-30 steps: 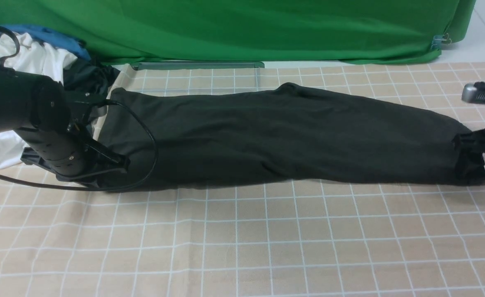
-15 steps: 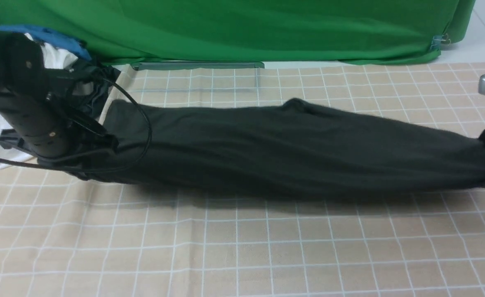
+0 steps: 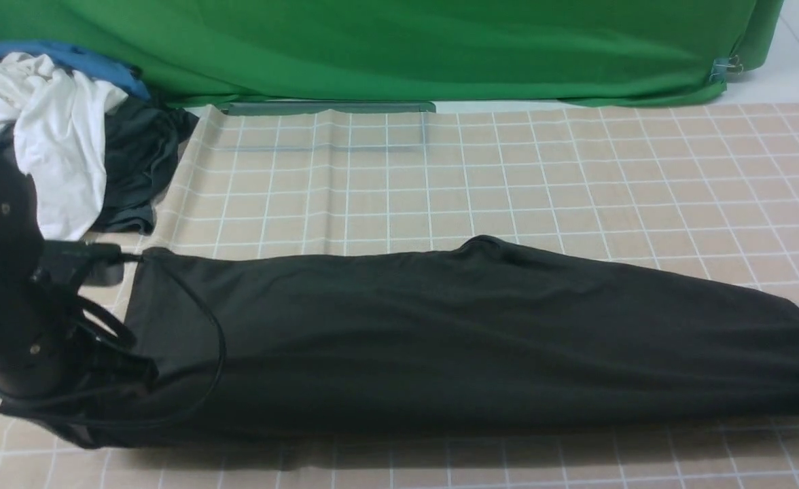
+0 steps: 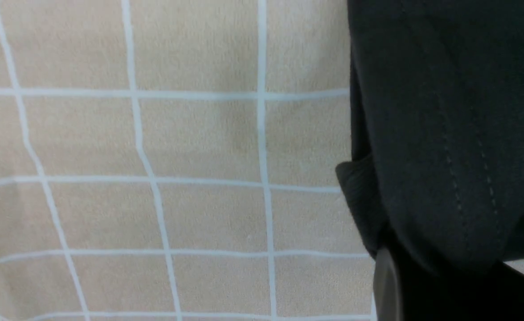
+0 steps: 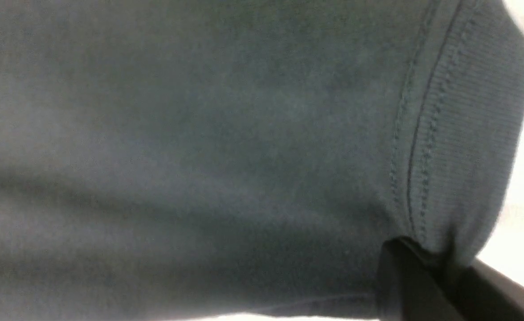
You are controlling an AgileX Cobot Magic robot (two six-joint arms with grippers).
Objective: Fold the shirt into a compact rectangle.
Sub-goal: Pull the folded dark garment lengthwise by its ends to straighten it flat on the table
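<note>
- The left pincer [image 3: 124, 373] is shut tight on the left end of the shirt [image 3: 454, 339]. In its wrist view, black cloth with a stitched edge [image 4: 467, 178] bunches right at the finger.
- The right pincer [image 5: 440, 272] nips the other end. The cloth gathers at its dark finger, next to a ribbed band [image 5: 467, 133], so it looks like it holds the shirt there.
- The shirt is a long black strip. It runs from the left arm across to the right edge of the front view, on the near part of the desk [image 3: 508, 170]. I cannot tell if it lies flat or hangs a little above.
- The shirt looks soft, floppy and light. It will sag in the middle and can wrinkle or slide on the checked cover.
- The two ends are good places to hold. Stitched edges are thicker, so they should slip less.
- No box, basket or bin shows here. There is only a loose pile at the far left: a white top [image 3: 53, 136], a dark grey one [image 3: 134, 163] and something blue [image 3: 66, 54].
</note>
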